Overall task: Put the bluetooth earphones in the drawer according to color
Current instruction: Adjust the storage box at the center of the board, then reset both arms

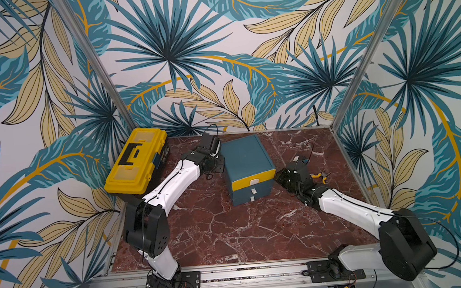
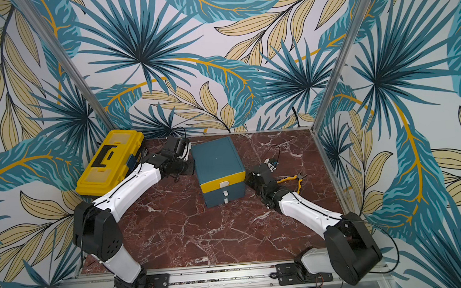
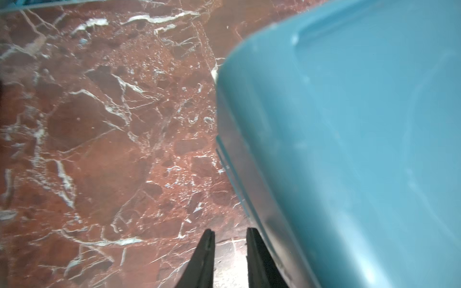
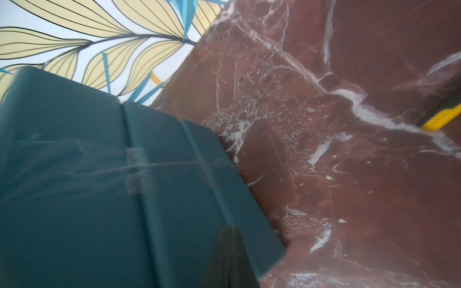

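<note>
Parted, with only bare marble showing between its fingers, the left gripper hung just beside the left wall of the drawer cabinet, toward its back corner. On my other feed the right gripper had its fingers pressed together and empty, its tip close against the cabinet's opposite side near the front corner. I could not tell whether it actually touched.

In both top views the cabinet stood upright toward the back middle of the table, turned a little askew. Its yellow top front and the two teal fronts below each showed a white tab handle. I could not make out whether the top drawer sat fully home.

Left of the cabinet, past the left arm, I saw the yellow-and-black toolbox, lid closed, against the wall. The yellow-handled pliers lay on the red marble tabletop just behind the right wrist.
</note>
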Robot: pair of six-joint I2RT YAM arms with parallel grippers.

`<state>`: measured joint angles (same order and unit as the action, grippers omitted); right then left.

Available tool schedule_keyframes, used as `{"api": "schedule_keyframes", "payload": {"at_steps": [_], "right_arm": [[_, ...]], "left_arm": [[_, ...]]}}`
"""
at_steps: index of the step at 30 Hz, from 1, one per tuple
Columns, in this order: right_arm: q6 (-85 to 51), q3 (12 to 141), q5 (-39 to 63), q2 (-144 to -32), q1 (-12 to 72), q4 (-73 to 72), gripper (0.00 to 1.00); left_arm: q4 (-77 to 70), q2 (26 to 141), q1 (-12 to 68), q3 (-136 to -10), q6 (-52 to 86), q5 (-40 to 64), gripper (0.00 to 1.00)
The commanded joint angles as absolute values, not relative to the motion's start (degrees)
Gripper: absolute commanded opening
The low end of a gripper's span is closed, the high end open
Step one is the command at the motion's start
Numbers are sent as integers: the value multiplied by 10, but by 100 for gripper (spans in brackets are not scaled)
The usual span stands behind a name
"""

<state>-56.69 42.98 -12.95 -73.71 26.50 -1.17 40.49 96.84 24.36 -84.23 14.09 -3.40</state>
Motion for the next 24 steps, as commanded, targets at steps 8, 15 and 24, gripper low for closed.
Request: {"api": "schedule_keyframes", "payload": {"at_steps": [8,15,24], "right_arm": [[-342,453,-349,-698,271,155,37],[-56,310,-507,-686,265,-199,73],[-13,244,-512,-767,206,-384,76]], "left_arm": [[219,663,224,-543,176,-272,78],[-31,563,211,-318,95,-392,93],[-273,583,167,-178,14,-405,98]]}}
